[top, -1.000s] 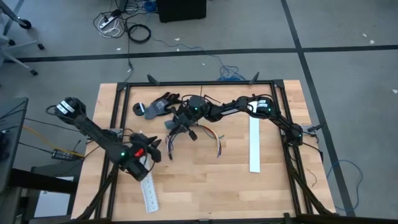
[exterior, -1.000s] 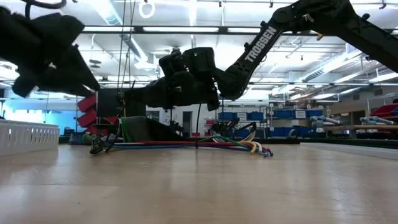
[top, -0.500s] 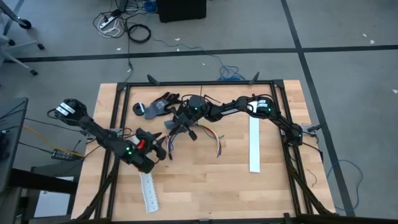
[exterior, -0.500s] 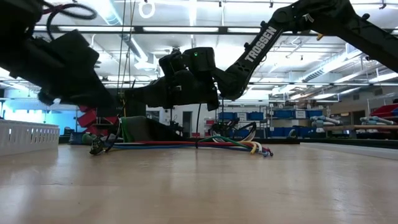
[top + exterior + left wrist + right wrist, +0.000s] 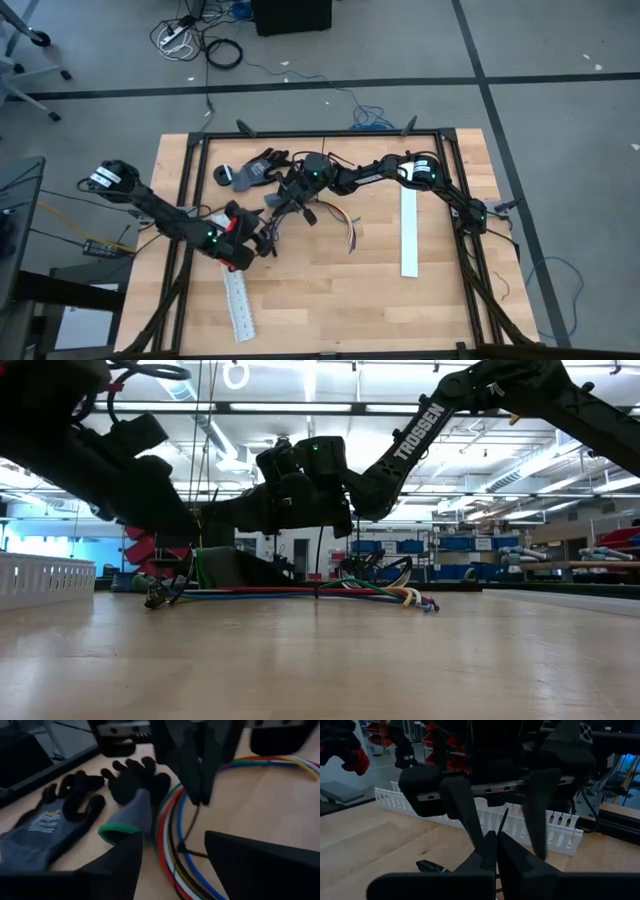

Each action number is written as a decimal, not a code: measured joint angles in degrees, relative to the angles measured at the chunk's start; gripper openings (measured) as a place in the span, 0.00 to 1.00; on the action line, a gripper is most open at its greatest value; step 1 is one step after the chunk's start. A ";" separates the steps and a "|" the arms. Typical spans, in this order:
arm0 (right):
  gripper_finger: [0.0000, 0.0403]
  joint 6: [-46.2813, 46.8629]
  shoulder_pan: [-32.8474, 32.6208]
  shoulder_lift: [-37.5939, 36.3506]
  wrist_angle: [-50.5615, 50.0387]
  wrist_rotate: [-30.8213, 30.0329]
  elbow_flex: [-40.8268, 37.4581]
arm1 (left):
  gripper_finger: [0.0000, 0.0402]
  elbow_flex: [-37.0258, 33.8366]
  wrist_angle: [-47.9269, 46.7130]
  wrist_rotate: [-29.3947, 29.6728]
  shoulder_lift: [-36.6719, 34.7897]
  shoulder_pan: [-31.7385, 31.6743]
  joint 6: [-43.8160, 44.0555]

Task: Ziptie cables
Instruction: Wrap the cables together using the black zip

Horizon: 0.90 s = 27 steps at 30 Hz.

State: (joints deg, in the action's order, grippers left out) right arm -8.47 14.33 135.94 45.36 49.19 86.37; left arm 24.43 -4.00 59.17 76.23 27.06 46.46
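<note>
High view: the wooden bench (image 5: 330, 290) carries the cables (image 5: 300, 215), a loose bundle of coloured wires lying near its middle and curving off toward the right. The right claw (image 5: 288, 203) is down over the left part of that bundle, its fingers pressed tight together (the right wrist view shows them meeting in a point, a thin dark strand rising between them). The left claw (image 5: 262, 240) sits low just beside the bundle's near left end, its fingers (image 5: 250, 865) spread apart with nothing between them.

From the left wrist view, the wires run red, blue, green, yellow and black side by side across the wood, and a pair of dark work gloves (image 5: 75, 815) with a green cuff lies right against them, one cuff touching the outer wire. The right claw's closed fingers hang directly over the wires there, blocking part of the bundle.

Other things about: a plain white strip (image 5: 411, 232) lies well off to the right, a white slotted strip (image 5: 238, 308) near the front-left edge, partly under the left arm. In the low view the left arm darkens the upper left and the wires (image 5: 300, 593) lie flat behind it.
</note>
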 joint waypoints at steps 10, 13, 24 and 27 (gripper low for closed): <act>0.00 0.00 0.00 0.00 -0.02 -0.19 0.00 | 0.54 0.00 2.17 -2.99 0.32 -2.02 0.13; 0.00 -0.02 0.00 0.00 -0.01 -0.55 0.00 | 0.51 0.02 3.11 -3.34 0.31 -2.68 0.17; 0.00 -0.02 0.00 0.00 -0.02 -0.63 0.00 | 0.30 0.00 2.53 -4.24 0.31 -3.12 0.19; 0.00 -0.02 0.00 0.00 0.02 -0.66 0.00 | 0.27 0.00 2.17 -4.78 0.66 -3.18 0.21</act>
State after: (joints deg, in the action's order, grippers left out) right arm -8.49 14.33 135.94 45.39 48.53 86.37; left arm 24.43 -1.83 54.39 76.88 23.88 46.68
